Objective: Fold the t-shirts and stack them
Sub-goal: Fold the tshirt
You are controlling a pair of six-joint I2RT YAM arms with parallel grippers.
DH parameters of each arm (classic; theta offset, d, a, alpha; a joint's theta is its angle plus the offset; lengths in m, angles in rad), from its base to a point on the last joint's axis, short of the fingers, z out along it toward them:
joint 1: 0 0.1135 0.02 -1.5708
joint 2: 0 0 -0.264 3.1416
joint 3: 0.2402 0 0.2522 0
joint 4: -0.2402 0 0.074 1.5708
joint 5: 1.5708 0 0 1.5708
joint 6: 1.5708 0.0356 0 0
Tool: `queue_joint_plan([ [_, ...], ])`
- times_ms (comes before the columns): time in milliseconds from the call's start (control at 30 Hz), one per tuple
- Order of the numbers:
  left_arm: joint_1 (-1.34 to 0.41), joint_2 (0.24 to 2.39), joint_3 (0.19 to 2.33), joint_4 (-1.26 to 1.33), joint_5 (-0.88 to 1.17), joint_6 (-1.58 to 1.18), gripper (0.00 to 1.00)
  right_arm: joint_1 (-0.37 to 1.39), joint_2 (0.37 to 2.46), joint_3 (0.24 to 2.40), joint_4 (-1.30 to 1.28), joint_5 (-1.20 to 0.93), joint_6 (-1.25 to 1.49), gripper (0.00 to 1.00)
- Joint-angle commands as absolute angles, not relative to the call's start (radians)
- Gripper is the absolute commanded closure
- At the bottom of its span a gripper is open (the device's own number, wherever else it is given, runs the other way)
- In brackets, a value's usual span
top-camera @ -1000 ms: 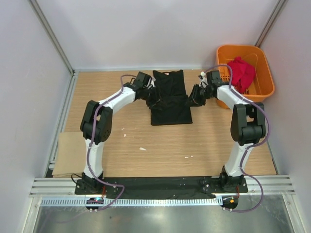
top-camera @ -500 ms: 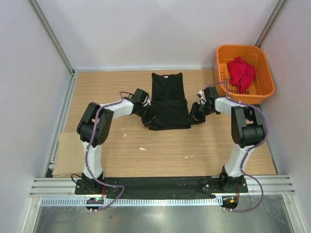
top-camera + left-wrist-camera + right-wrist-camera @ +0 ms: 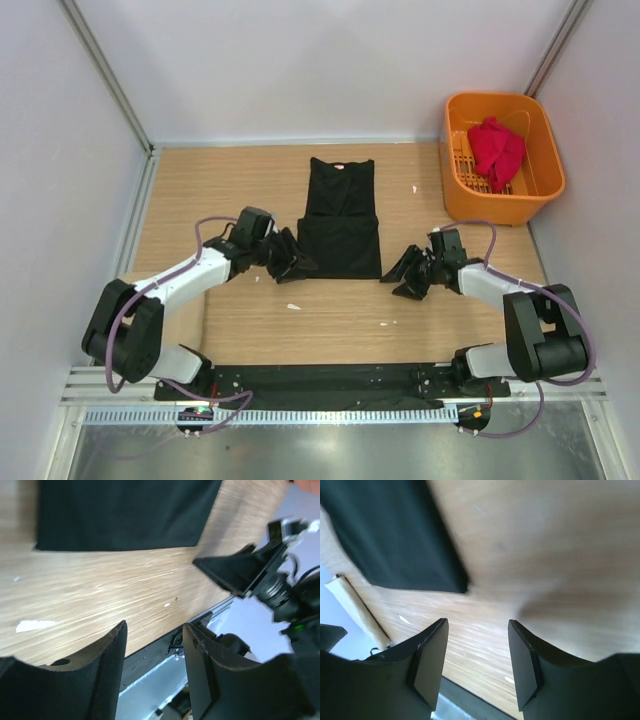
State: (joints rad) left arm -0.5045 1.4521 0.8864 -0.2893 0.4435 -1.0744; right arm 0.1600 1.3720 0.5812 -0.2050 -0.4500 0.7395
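Counting two t-shirts: one black t-shirt (image 3: pixel 340 225) lies mid-bench (image 3: pixel 330 320), one red t-shirt (image 3: pixel 496 150) sits in the single orange basket (image 3: pixel 490 210) (far right). My left hand (image 3: pixel 154 630) and right hand (image 3: pixel 477 625), both spread and empty, flank its near corners.

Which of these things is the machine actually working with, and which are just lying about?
Part of the job:
- black t-shirt, lying partly folded on the table

Just lying about:
- red t-shirt, crumpled in the basket
- orange basket, only holding the red shirt
- small white scraps on the wood
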Motion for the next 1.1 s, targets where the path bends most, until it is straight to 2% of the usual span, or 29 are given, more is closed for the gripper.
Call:
queue_joint_plan([
  [0, -0.474, 1.405, 0.743, -0.123, 0.396, -1.256, 0.51, 0.207, 1.289, 0.470, 0.053, -0.402, 0.980, 0.44],
  [133, -0.436, 1.443, 0.657, 0.021, 0.419, -1.321, 0.47, 0.238, 1.281, 0.393, 0.166, -0.344, 1.055, 0.46],
  [267, -0.433, 1.506, 0.635, 0.089, 0.402, -1.380, 0.45, 0.239, 1.307, 0.380, 0.172, -0.315, 1.077, 0.50],
  [500, -0.430, 1.592, 0.611, 0.160, 0.342, -1.460, 0.51, 0.242, 1.357, 0.351, 0.222, -0.275, 1.129, 0.57],
  [800, -0.405, 1.667, 0.572, 0.172, 0.334, -1.503, 0.54, 0.264, 1.433, 0.347, 0.273, -0.273, 1.183, 0.58],
  [1067, -0.377, 1.674, 0.575, 0.146, 0.334, -1.502, 0.58, 0.291, 1.436, 0.356, 0.215, -0.241, 1.204, 0.58],
])
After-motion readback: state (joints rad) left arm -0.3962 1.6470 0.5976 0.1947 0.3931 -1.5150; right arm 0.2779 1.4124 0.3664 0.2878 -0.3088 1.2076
